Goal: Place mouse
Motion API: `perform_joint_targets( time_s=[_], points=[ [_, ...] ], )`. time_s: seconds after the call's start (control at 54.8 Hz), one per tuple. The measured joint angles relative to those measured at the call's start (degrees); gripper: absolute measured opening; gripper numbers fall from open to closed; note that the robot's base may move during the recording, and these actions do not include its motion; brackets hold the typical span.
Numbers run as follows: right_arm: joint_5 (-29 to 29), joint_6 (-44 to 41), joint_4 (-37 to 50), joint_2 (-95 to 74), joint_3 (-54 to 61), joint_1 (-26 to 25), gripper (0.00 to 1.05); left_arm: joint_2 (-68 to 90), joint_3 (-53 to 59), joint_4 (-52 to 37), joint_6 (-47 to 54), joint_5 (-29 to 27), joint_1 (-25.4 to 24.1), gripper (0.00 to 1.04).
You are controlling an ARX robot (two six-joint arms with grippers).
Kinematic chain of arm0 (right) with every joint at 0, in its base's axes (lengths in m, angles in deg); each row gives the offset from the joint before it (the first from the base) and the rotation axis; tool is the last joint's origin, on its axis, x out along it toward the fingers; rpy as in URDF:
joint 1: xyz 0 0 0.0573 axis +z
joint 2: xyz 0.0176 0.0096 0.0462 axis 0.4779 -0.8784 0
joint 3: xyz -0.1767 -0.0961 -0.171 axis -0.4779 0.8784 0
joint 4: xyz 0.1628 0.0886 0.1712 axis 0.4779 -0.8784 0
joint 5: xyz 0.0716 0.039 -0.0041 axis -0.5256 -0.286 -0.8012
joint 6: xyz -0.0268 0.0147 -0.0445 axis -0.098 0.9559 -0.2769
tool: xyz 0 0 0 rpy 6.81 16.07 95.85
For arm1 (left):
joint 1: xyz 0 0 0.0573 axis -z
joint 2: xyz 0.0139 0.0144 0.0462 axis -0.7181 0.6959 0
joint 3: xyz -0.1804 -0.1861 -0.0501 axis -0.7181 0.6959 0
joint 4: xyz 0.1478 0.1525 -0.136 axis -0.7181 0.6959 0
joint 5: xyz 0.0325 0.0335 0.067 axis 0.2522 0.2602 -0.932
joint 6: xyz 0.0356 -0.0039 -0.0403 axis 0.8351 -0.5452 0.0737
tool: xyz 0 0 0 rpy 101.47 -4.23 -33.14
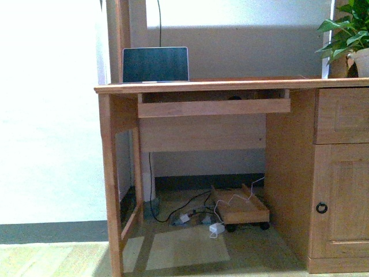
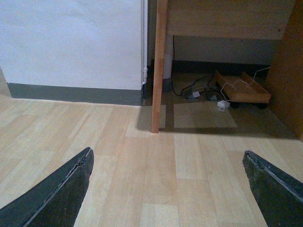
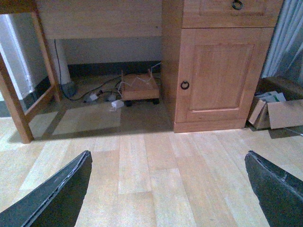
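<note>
A small dark rounded shape (image 1: 234,97) peeks over the front board of the pull-out tray (image 1: 213,107) under the desktop. It looks like the mouse, and most of it is hidden. Neither arm shows in the front view. My left gripper (image 2: 168,189) is open over bare wooden floor, well short of the desk leg (image 2: 158,71), with nothing between its dark fingers (image 2: 61,189). My right gripper (image 3: 168,189) is also open and empty above the floor, facing the desk's cabinet door (image 3: 220,71).
A laptop (image 1: 155,64) stands open on the wooden desk (image 1: 230,85), and a potted plant (image 1: 351,40) stands at the desk's right end. Cables, white adapters (image 1: 217,228) and a wheeled wooden tray (image 1: 242,209) lie under the desk. A cardboard box (image 3: 277,111) sits right of the cabinet.
</note>
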Motion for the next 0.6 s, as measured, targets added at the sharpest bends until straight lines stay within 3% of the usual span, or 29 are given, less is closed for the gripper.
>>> perform_joint_targets(
  time_s=[0.602],
  points=[
    [0.00,0.00,0.00,0.00,0.00,0.00,0.97,0.00,0.00,0.00,0.00,0.00,0.00,0.97]
  ],
)
